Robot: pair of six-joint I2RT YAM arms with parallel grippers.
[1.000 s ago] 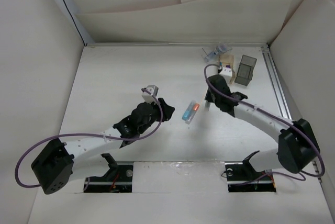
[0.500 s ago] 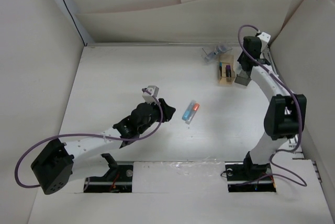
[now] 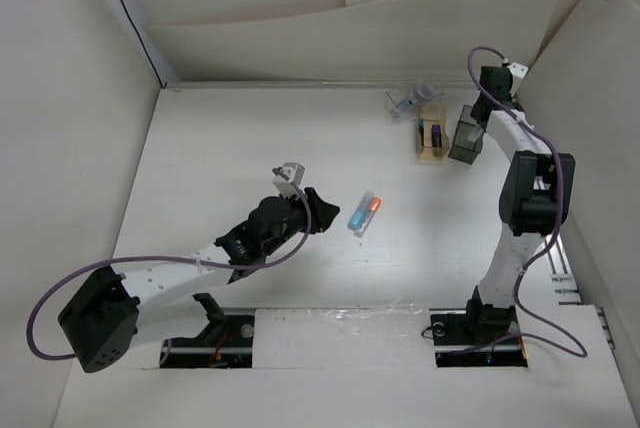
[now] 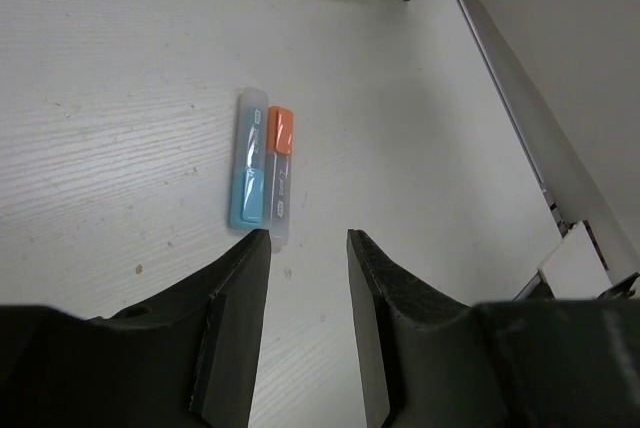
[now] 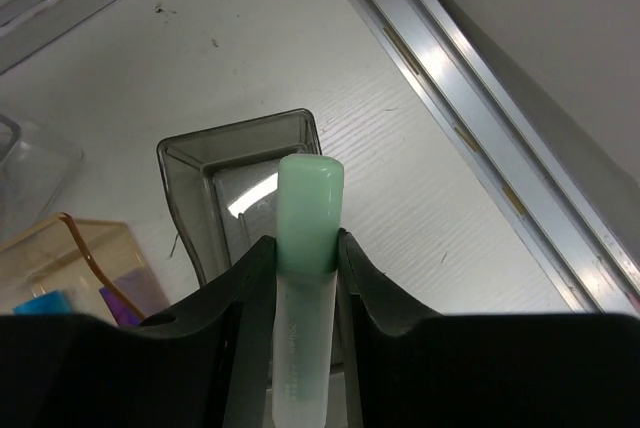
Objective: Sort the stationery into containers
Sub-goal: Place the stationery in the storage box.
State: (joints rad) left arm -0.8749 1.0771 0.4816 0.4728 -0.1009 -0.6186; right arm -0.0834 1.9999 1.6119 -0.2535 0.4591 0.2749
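Observation:
My right gripper [image 5: 305,243] is shut on a clear marker with a green end [image 5: 310,198] and holds it just above the smoky grey box [image 5: 235,178]; in the top view it [image 3: 488,88] is at the back right by that box [image 3: 468,134]. The amber box [image 3: 430,148] holds black markers with purple and blue ends [image 3: 436,132]. The clear box [image 3: 410,100] lies behind it. A blue-ended marker [image 4: 247,173] and an orange-ended marker [image 4: 280,148] lie side by side on the table, just ahead of my open, empty left gripper [image 4: 308,238].
A metal rail [image 5: 470,118] runs along the right edge of the table beside the grey box, with the side wall [image 3: 590,98] close behind it. The amber box [image 5: 70,258] and the clear box [image 5: 25,163] stand left of the grey box.
My right arm swung from mid-table to the back right, carrying the green marker over the grey box. My left gripper stayed in place near the two markers.

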